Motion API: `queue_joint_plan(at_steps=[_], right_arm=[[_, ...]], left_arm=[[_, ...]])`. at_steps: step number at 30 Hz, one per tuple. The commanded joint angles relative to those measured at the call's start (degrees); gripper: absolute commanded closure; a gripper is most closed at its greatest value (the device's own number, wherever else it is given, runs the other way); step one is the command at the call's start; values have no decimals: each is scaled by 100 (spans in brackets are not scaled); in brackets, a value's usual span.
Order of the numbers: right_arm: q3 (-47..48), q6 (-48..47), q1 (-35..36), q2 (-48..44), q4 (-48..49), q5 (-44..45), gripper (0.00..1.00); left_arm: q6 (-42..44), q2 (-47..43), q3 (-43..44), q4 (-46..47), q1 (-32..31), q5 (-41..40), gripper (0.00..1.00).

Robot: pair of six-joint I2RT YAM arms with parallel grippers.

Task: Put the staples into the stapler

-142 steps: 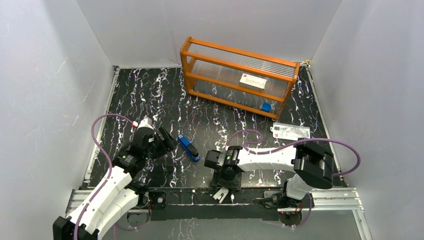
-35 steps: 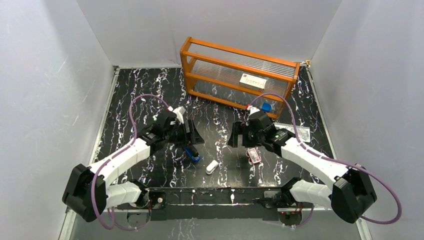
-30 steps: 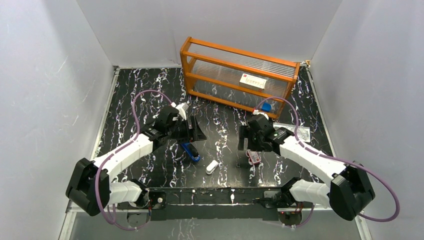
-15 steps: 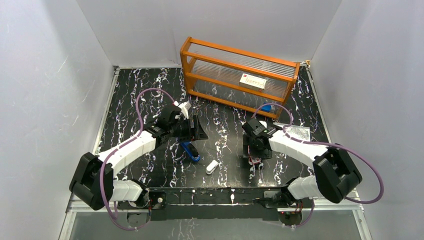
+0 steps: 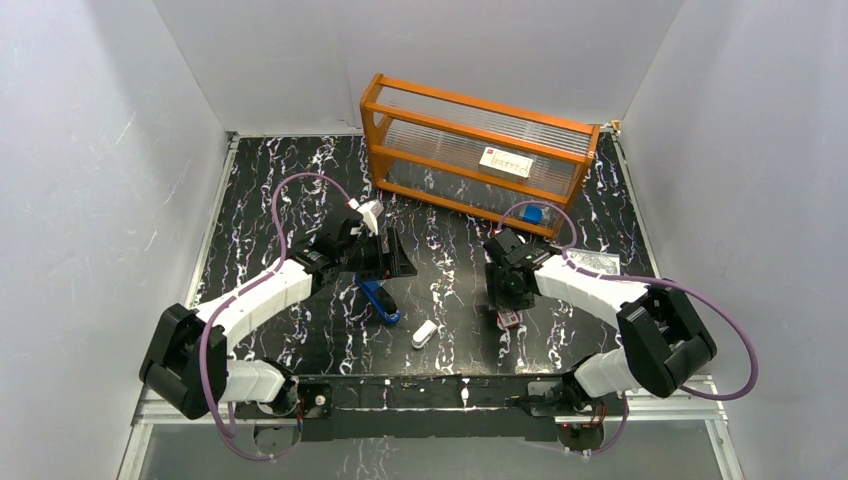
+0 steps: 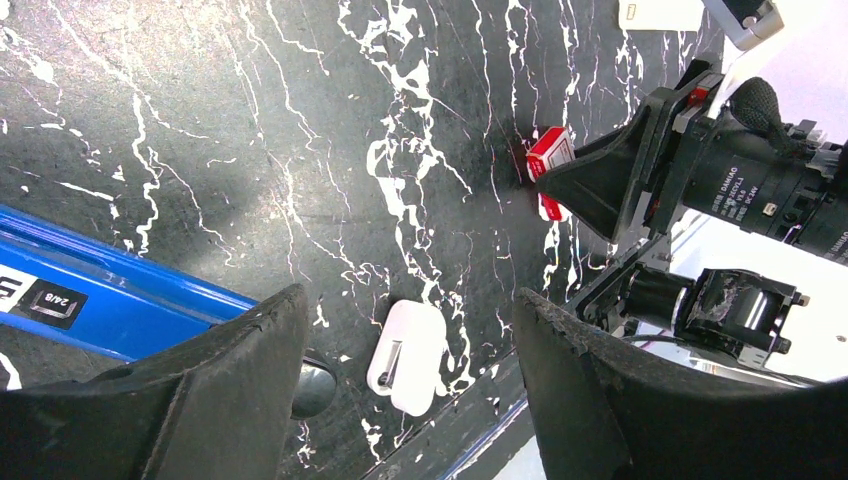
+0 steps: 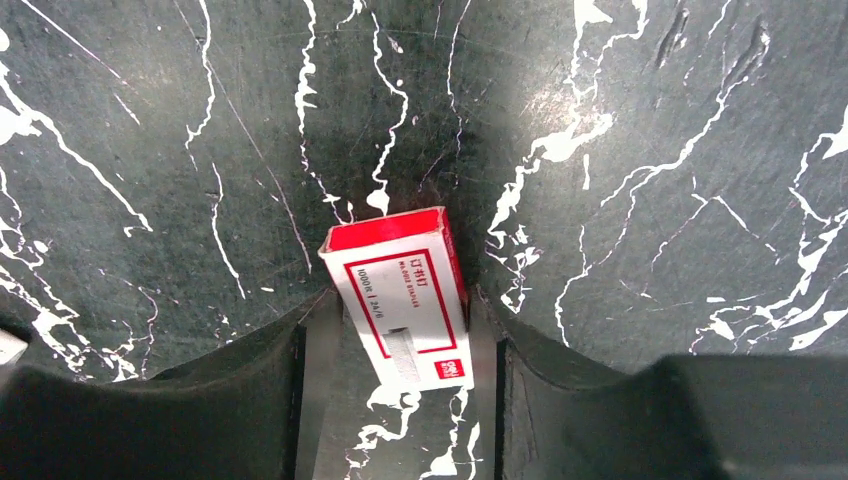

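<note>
The small red-and-white cardboard staple box (image 7: pixel 400 300) lies flat on the black marble table (image 5: pixel 280 180), at 3 o'clock from the slim blue stapler (image 5: pixel 379 299). The right gripper (image 7: pixel 402 335) straddles it, fingers close along both sides; whether they pinch it, I cannot tell. The left gripper (image 6: pixel 405 310) hangs spread wide over the stapler.

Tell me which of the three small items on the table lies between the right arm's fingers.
The red-and-white box, lying flat between the right fingers. The blue stapler and the white rounded piece lie well outside them.
</note>
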Motion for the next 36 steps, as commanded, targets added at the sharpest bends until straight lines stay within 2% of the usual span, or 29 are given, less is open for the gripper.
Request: queue_joint_plan(at_steps=[1, 3, 7, 12, 18, 21, 26, 30, 33, 36], right_arm=[[19, -208, -46, 65, 145, -157, 45], [-4, -309, -48, 53, 135, -251, 48], [13, -535, -46, 137, 3, -365, 39], [87, -576, -46, 277, -206, -304, 38], [162, -667, -45, 324, -205, -233, 53], [215, -1023, -39, 140, 151, -604, 54], [556, -1676, -28, 20, 803, -1327, 54], [868, -2362, -11, 268, 1249, -1714, 53], [932, -2814, -14, 336, 1707, -2187, 52], [987, -3195, -14, 401, 2037, -2680, 49]], left_arm=[[108, -54, 240, -117, -25, 18, 28], [73, -27, 240, -109, -25, 34, 28], [-14, 86, 251, -54, -25, 179, 28], [-56, 191, 299, -35, -25, 262, 28], [-242, 274, 330, 7, -14, 395, 27], [-609, 353, 181, 312, 165, 892, 26], [-1446, 496, -215, 1538, 695, 2076, 26], [-1413, 867, 123, 1490, 755, 2583, 26], [-1485, 1057, 184, 1543, 821, 2803, 30], [-1646, 1159, 10, 1911, 894, 3002, 37]])
